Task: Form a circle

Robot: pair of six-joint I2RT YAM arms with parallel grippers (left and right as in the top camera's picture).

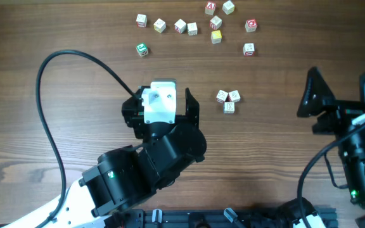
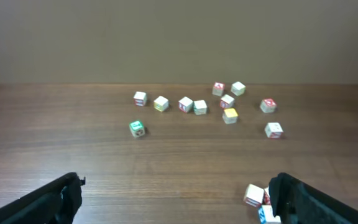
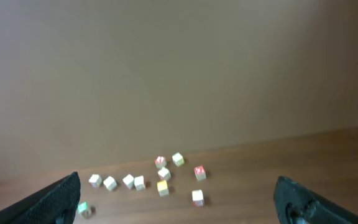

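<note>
The circle (image 1: 228, 100) is a tight cluster of three touching small white cubes, two with red print and one with blue, lying mid-table. In the left wrist view the circle (image 2: 253, 195) sits just beside the right finger (image 2: 303, 202), partly hidden behind it. My left gripper (image 1: 161, 95) is open and holds nothing; it hovers to the left of the cluster, and nothing lies between the jaws of this left gripper (image 2: 174, 183). My right gripper (image 1: 339, 92) stands open at the table's right side, well away from the cluster. In the right wrist view the right gripper (image 3: 178, 186) is open and the circle is out of view.
Several loose cubes lie scattered along the far side, among them a green one (image 1: 142, 49), a yellow one (image 1: 216, 36) and a red-faced one (image 1: 251, 25). A black cable (image 1: 49, 126) loops over the table at the left. A black rail (image 1: 220, 218) runs along the near edge.
</note>
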